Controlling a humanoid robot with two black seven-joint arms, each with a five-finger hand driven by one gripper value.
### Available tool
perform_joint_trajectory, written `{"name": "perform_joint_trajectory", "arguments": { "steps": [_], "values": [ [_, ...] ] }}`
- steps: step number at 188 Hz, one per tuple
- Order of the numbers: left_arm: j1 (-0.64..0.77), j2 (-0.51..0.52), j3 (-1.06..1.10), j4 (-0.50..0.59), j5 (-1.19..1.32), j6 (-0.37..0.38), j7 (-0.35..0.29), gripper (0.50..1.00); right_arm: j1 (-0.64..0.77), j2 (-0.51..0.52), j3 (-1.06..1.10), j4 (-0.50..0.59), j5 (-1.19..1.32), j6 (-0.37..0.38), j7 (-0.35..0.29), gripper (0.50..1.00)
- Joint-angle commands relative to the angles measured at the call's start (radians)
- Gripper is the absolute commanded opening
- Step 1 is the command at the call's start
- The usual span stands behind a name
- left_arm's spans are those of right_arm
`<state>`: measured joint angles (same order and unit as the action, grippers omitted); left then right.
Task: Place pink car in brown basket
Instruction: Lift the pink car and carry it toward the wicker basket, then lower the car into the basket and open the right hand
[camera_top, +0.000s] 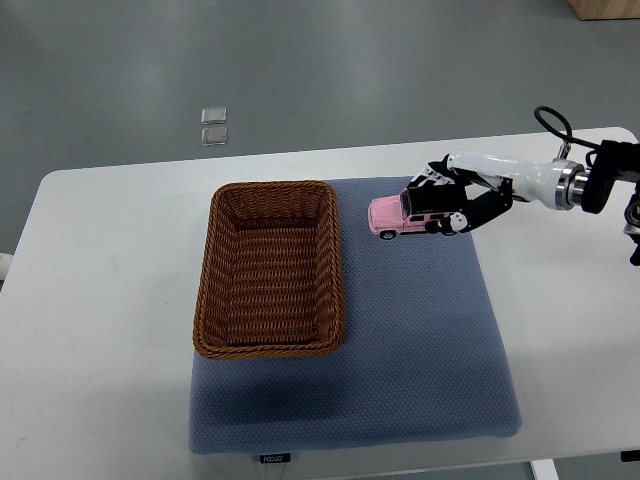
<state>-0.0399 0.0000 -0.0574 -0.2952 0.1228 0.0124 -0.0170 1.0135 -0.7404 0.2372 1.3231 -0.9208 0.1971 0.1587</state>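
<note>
Item: right hand (452, 205), fingers (460, 222) curled round the rear of the pink car (400, 214), which is seen over the blue mat (420, 350), right of the brown basket (268, 268); contact with the mat we cannot tell. Step, we judge: car grasped, whether lifted yet we cannot tell. Next: carry left over the rim, release. Surface: white table (100, 300). Room: grey floor (300, 60), two small clear squares (213, 125).
</note>
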Motion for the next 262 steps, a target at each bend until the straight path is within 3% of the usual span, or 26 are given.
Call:
{"name": "perform_joint_trajectory", "arguments": {
  "steps": [1, 24, 34, 35, 37, 75, 139, 144, 152, 169, 189, 210, 227, 262],
  "values": [
    [0.000, 0.000, -0.001, -0.001, 0.000, 0.000, 0.000, 1.000, 0.068, 0.107, -0.007, -0.084, 0.008, 0.024, -0.002, 0.500],
    [0.000, 0.000, -0.004, -0.001, 0.000, 0.000, 0.000, 1.000, 0.100, 0.243, -0.026, -0.183, 0.010, 0.031, -0.002, 0.500],
    [0.000, 0.000, -0.004, -0.001, 0.000, 0.000, 0.000, 1.000, 0.100, 0.243, -0.026, -0.183, 0.010, 0.031, -0.002, 0.500],
    [0.000, 0.000, -0.005, 0.001, 0.000, 0.000, 0.000, 1.000, 0.099, 0.307, -0.033, -0.218, 0.008, 0.027, -0.002, 0.500],
    [0.000, 0.000, -0.005, 0.001, 0.000, 0.000, 0.000, 1.000, 0.099, 0.321, -0.036, -0.226, 0.008, 0.027, -0.002, 0.500],
    [0.000, 0.000, -0.004, -0.004, 0.000, 0.000, 0.000, 1.000, 0.079, 0.496, -0.078, -0.343, 0.000, 0.004, 0.002, 0.500],
    [0.000, 0.000, -0.002, -0.001, 0.000, 0.000, 0.000, 1.000, 0.010, 0.625, -0.078, -0.453, -0.015, -0.064, 0.012, 0.500],
    [0.000, 0.000, -0.002, -0.001, 0.000, 0.000, 0.000, 1.000, 0.005, 0.633, -0.078, -0.459, -0.015, -0.074, 0.015, 0.610],
    [0.000, 0.000, -0.002, -0.001, 0.000, 0.000, 0.000, 1.000, 0.002, 0.647, -0.078, -0.467, -0.015, -0.085, 0.018, 0.694],
    [0.000, 0.000, -0.002, 0.002, 0.000, 0.000, 0.000, 1.000, -0.003, 0.653, -0.078, -0.475, -0.015, -0.087, 0.018, 0.791],
    [0.000, 0.000, -0.001, 0.004, 0.000, 0.000, 0.000, 1.000, -0.016, 0.653, -0.075, -0.475, -0.013, -0.087, 0.019, 0.858],
    [0.000, 0.000, 0.001, 0.004, 0.000, 0.000, 0.000, 1.000, -0.023, 0.647, -0.059, -0.475, -0.001, -0.087, 0.021, 0.893],
    [0.000, 0.000, 0.002, 0.002, 0.000, 0.000, 0.000, 1.000, -0.024, 0.633, -0.036, -0.475, 0.010, -0.090, 0.022, 0.893],
    [0.000, 0.000, 0.004, 0.002, 0.000, 0.000, 0.000, 1.000, -0.119, 0.596, 0.290, -0.475, 0.069, -0.074, 0.022, 0.895]
  ]
}}
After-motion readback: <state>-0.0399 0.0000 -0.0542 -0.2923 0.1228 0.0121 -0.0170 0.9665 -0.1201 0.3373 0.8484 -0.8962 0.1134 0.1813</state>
